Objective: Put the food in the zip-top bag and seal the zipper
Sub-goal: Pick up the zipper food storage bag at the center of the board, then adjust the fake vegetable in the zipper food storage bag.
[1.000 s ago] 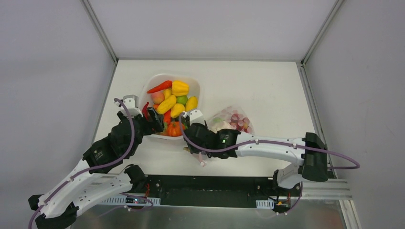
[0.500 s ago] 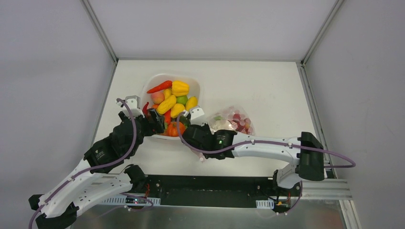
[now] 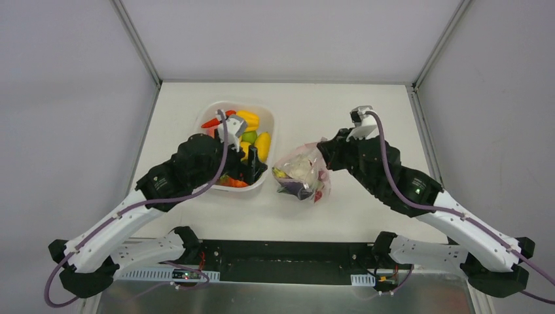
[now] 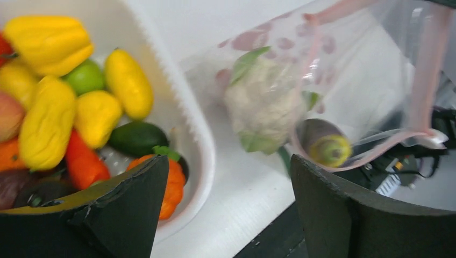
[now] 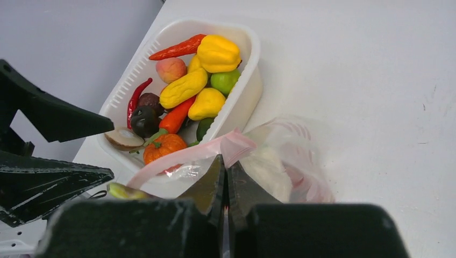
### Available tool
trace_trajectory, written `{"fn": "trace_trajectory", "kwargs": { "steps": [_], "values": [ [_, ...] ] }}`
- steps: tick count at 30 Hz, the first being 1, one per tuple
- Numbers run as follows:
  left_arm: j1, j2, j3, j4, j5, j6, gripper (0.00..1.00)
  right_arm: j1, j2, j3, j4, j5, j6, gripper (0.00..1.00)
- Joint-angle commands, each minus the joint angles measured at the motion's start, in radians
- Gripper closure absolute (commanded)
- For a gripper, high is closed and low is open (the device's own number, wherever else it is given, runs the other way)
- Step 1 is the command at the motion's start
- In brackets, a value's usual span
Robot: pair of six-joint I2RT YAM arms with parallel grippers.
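Observation:
The zip-top bag point(image 3: 300, 175) lies on the table right of the white tub, holding a white cauliflower point(image 4: 263, 105), a purple piece point(image 4: 317, 134) and pink-red pieces. My right gripper point(image 5: 226, 161) is shut on the pink zipper point(image 5: 177, 156) and holds that edge up; from above it point(image 3: 325, 152) sits at the bag's upper right. The zipper point(image 4: 430, 70) hangs open in a loop. More food point(image 5: 218, 52) fills the tub: yellow, orange, red and green pieces. My left gripper point(image 4: 227, 161) is open over the tub's near right rim point(image 3: 252, 169), holding nothing.
The white ribbed tub point(image 3: 269, 118) stands left of centre, its wall point(image 4: 188, 123) between my left gripper's fingers and the bag. A black rail point(image 3: 288, 252) runs along the table's near edge. Metal posts point(image 3: 419, 72) frame the back corners.
The right arm swung from the near middle to the right side, shut on the pink strip and raised that edge. The bag shifted left and toward me. The left arm reached over the tub.

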Motion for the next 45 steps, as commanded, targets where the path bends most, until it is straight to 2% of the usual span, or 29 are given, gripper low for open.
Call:
{"fn": "trace_trajectory", "kwargs": {
  "steps": [1,3,7,13,17,19,22,25,28,35,39,43,45],
  "values": [
    [0.010,0.113,0.127,0.082,0.293,0.085,0.17,-0.043,0.016,-0.011,0.061,-0.097,-0.035,1.00],
    [0.010,0.155,0.179,0.077,0.364,0.096,0.20,-0.052,0.027,-0.013,0.067,-0.113,-0.027,1.00],
    [0.009,0.195,0.252,-0.008,0.407,0.148,0.30,-0.059,0.038,-0.026,0.087,-0.127,-0.011,1.00],
    [0.010,0.288,0.360,-0.226,0.461,0.272,0.31,-0.077,0.036,-0.042,0.104,-0.148,-0.010,1.00],
    [0.011,0.366,0.409,-0.373,0.467,0.360,0.27,-0.084,0.038,-0.044,0.104,-0.176,-0.004,1.00],
    [0.013,0.393,0.408,-0.383,0.472,0.388,0.24,-0.087,0.036,-0.048,0.107,-0.185,0.002,1.00],
    [0.040,0.445,0.421,-0.369,0.510,0.398,0.24,-0.090,0.033,-0.057,0.117,-0.195,0.008,1.00],
    [0.062,0.492,0.451,-0.383,0.569,0.400,0.29,-0.089,0.032,-0.061,0.119,-0.201,0.019,1.00],
    [0.071,0.505,0.446,-0.376,0.582,0.397,0.32,-0.091,0.029,-0.070,0.119,-0.208,0.030,1.00],
    [0.085,0.520,0.449,-0.426,0.618,0.414,0.46,-0.093,0.031,-0.082,0.126,-0.210,0.034,1.00],
    [0.085,0.536,0.462,-0.484,0.621,0.436,0.46,-0.096,0.033,-0.083,0.131,-0.209,0.034,1.00],
    [0.085,0.553,0.465,-0.518,0.592,0.451,0.42,-0.098,0.031,-0.083,0.131,-0.211,0.033,1.00],
    [0.085,0.560,0.465,-0.510,0.577,0.451,0.36,-0.098,0.032,-0.083,0.131,-0.217,0.034,1.00]
  ]
}}
